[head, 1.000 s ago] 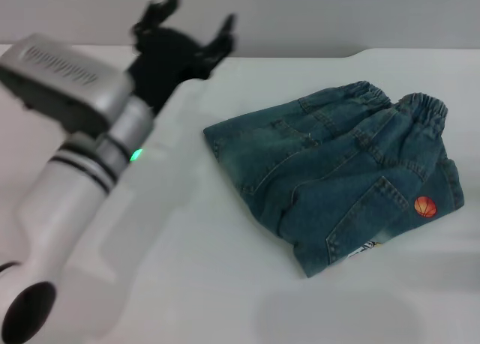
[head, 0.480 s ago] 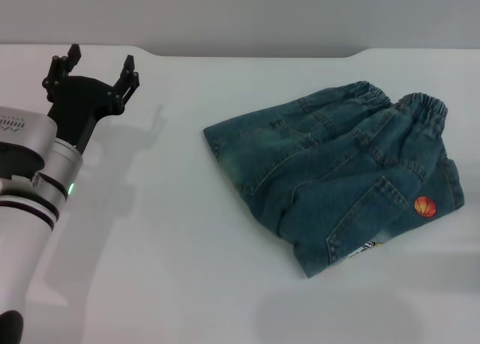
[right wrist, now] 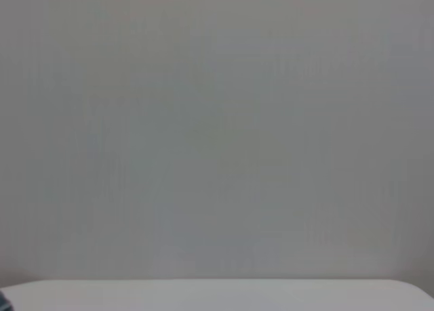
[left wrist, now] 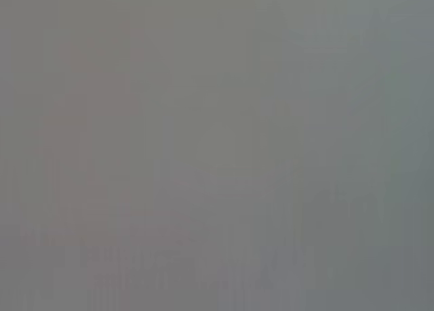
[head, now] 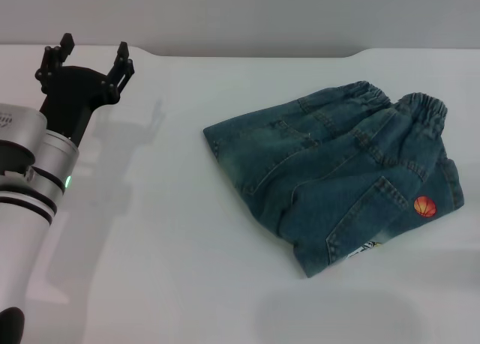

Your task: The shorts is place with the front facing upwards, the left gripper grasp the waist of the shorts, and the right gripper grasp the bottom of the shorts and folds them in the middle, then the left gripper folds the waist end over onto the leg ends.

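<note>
The teal-blue denim shorts (head: pixel 341 172) lie folded in a bundle on the right half of the white table in the head view. Their gathered waist (head: pixel 390 100) sits at the far right side, and a small orange badge (head: pixel 425 206) shows near the front right. My left gripper (head: pixel 90 59) hangs open and empty at the far left, well apart from the shorts, on its silver arm with a green light (head: pixel 67 182). The right gripper is out of view. The bottom of the shorts and the leg ends are hidden in the fold.
The white table (head: pixel 172 231) stretches between the left arm and the shorts. A grey wall (head: pixel 240 14) stands behind the table's far edge. The left wrist view shows only plain grey; the right wrist view shows the wall and a strip of table edge (right wrist: pixel 217 294).
My left arm has swung away from the shorts to the far left and drawn back. The folded shorts have not moved.
</note>
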Robot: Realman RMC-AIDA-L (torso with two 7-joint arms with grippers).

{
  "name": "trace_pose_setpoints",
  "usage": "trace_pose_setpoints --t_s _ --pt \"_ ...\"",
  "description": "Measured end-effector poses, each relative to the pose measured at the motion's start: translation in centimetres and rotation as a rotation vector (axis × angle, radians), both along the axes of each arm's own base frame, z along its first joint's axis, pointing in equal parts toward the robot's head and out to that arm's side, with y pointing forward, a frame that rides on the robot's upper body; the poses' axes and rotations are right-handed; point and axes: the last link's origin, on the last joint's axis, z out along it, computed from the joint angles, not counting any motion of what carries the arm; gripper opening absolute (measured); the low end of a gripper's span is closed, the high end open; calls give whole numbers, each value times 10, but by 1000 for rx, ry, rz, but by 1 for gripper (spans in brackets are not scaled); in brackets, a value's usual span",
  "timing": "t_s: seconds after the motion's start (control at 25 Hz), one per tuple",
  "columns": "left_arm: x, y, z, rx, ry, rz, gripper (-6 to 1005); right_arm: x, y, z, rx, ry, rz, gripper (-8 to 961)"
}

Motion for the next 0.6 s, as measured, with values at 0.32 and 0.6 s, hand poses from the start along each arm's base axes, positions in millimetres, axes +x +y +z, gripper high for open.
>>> trace_pose_setpoints --t_s 0.32,0.6 --pt "-3 -2 2 9 -9 3 847 -1 2 -1 -8 -5 6 0" --pt "-5 -4 2 5 -6 5 847 -9 3 5 16 -16 57 0"
